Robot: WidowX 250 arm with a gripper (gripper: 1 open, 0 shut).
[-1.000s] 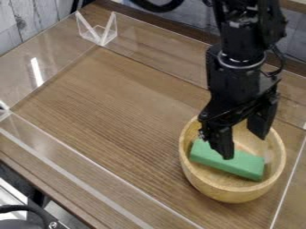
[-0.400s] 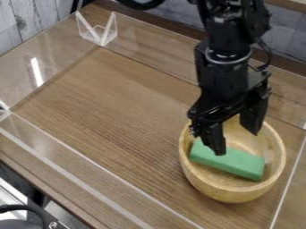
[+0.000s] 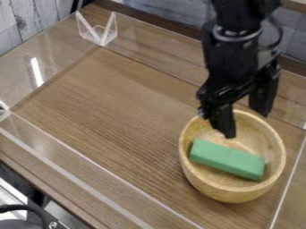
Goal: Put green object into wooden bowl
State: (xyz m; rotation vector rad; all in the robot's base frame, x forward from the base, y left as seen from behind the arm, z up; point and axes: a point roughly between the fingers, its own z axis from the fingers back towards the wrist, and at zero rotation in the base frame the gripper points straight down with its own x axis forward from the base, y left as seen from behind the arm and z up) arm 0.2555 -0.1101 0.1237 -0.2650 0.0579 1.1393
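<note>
Wooden bowl (image 3: pixel 276 180): sat near the table's (image 3: pixel 114 116) near right corner, upright.
Green object (image 3: pixel 227 159): lay flat inside the bowl, left of centre, touching nothing but wood.
Change: a second ago stood low with fingers at the block; since lifted clear above the far rim, block left behind. Placement looked done; only withdrawal remained.
Gripper (image 3: pixel 239 109): released, jaws spread wide, empty.
Arm pose: pointed steeply downward, wrist above the bowl's far side.
</note>
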